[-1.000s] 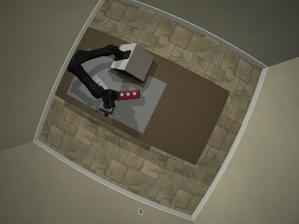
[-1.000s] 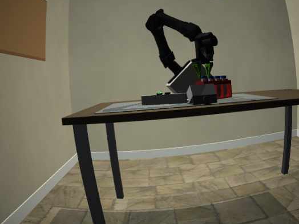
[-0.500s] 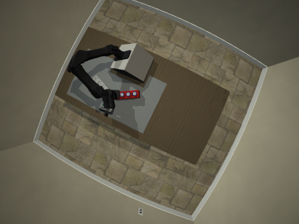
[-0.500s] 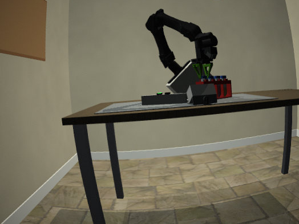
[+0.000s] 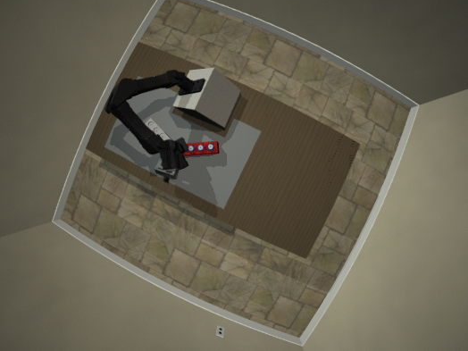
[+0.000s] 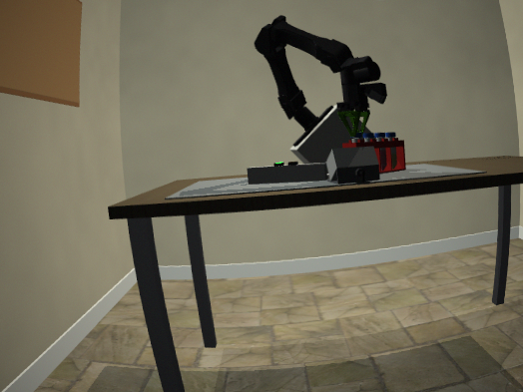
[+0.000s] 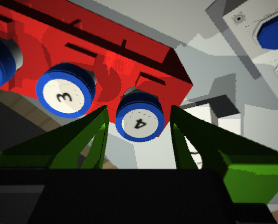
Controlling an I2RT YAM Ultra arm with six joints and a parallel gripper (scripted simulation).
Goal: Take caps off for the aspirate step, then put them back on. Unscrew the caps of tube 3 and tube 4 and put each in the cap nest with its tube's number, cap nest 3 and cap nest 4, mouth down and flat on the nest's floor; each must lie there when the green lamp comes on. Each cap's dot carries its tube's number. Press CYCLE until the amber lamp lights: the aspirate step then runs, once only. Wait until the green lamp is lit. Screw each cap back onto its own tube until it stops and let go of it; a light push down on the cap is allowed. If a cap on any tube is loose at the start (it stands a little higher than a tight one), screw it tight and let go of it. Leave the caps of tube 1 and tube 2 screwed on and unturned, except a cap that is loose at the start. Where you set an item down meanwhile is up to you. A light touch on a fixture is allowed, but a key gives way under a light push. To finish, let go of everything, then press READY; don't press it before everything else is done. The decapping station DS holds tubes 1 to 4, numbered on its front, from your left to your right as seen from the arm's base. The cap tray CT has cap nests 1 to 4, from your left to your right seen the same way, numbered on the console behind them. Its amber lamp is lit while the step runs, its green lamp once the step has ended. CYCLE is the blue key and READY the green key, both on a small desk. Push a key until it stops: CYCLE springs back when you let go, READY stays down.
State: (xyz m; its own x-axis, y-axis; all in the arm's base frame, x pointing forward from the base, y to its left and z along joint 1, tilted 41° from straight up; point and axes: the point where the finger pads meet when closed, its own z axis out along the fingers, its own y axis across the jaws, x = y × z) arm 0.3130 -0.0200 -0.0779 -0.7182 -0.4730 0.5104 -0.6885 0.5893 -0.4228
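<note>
The red decapping station (image 7: pixel 100 50) fills the upper left of the wrist view. The blue cap with dot 4 (image 7: pixel 140 116) sits on the tube at the station's end. The blue cap with dot 3 (image 7: pixel 65 91) sits on the tube beside it. My gripper (image 7: pixel 139 112) has its green fingers on either side of cap 4, with a gap on each side, so it is open. I cannot tell how tightly cap 4 is screwed on. From the side, the gripper (image 6: pixel 355 132) points straight down over the near end of the station (image 6: pixel 381 153).
The blue key (image 7: pixel 267 32) sits on the small desk at the wrist view's upper right. The white cap tray (image 5: pixel 156 129) lies beside the arm. A long dark console (image 6: pixel 286 173) carries a green spot (image 6: pixel 278 163). A large tilted grey box (image 5: pixel 210 96) stands behind.
</note>
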